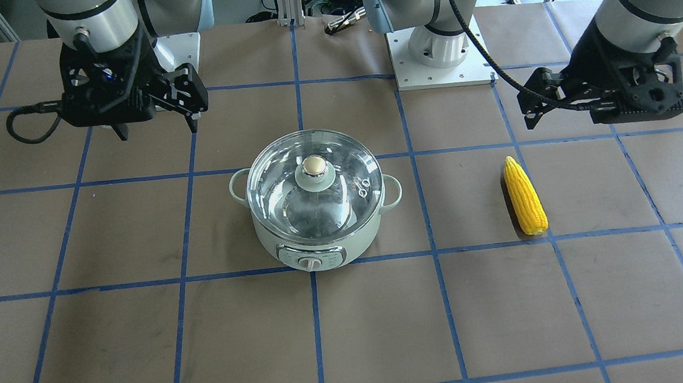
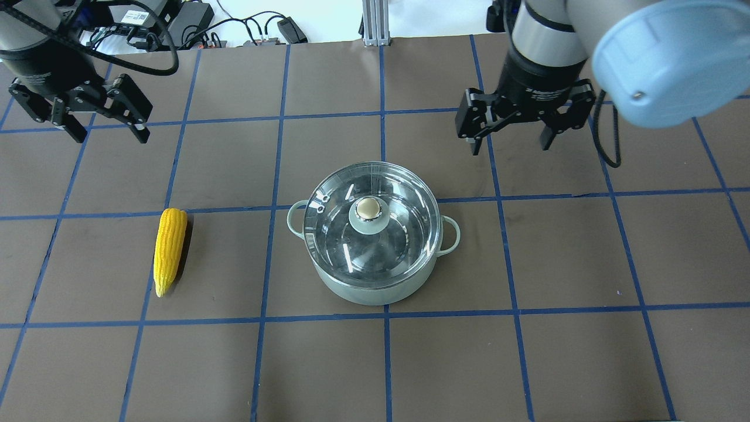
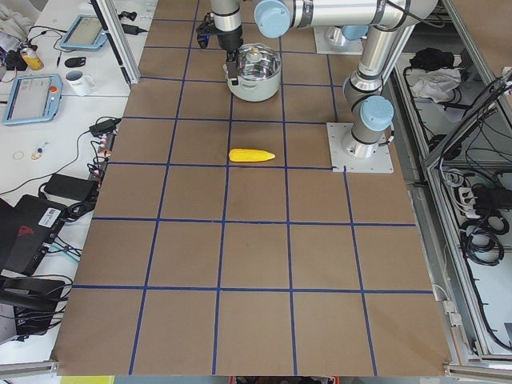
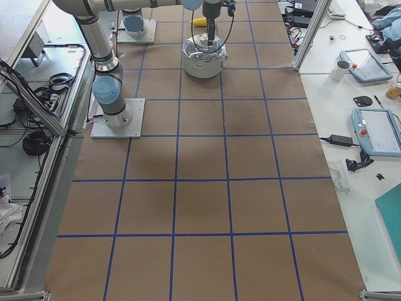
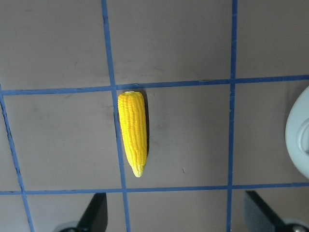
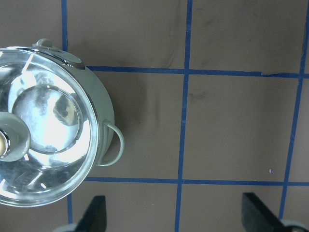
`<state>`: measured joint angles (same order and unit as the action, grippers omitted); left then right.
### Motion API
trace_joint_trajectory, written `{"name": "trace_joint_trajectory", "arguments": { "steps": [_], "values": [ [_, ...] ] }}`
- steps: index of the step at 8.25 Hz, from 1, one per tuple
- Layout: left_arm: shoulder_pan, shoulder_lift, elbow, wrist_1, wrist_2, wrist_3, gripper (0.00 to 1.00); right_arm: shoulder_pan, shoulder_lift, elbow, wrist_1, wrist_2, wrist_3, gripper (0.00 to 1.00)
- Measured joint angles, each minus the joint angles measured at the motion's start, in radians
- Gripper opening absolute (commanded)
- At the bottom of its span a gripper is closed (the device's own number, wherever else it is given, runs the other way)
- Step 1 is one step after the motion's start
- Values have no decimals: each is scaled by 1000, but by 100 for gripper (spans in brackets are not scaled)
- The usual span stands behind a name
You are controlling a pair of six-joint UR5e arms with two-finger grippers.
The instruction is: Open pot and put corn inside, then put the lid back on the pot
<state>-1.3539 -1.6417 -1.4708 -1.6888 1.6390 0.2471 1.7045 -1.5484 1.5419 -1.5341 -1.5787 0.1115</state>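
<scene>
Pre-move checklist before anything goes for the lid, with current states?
1. Lid seated on the pot: ok.
2. Knob upright, nothing over it: ok.
3. Right tool open and empty: ok.
4. Right tool centred over the knob: not ok. It hangs off to the side of the pot, and the knob sits at the edge of the right wrist view.
5. Left tool open and empty, away from the pot: ok.
6. Corn lying flat on the table, apart from the pot, on the left arm's side: ok.
</scene>
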Motion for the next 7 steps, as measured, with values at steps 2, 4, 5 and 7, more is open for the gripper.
{"name": "trace_joint_trajectory", "arguments": {
  "steps": [2, 4, 5, 7],
  "values": [
    [97, -26, -24, 24, 0, 117, 100, 138, 124, -31, -113, -16, 147, 100],
    [138, -43, -76, 45, -4, 153, 100, 247, 198, -21, -190, -15, 295, 100],
    [143, -58, -119, 82, -6, 157, 100, 268, 210, 7, -231, 11, 339, 100],
    [146, -109, -198, 153, -8, 156, 100, 286, 222, 56, -291, 40, 404, 100]
  ]
}}
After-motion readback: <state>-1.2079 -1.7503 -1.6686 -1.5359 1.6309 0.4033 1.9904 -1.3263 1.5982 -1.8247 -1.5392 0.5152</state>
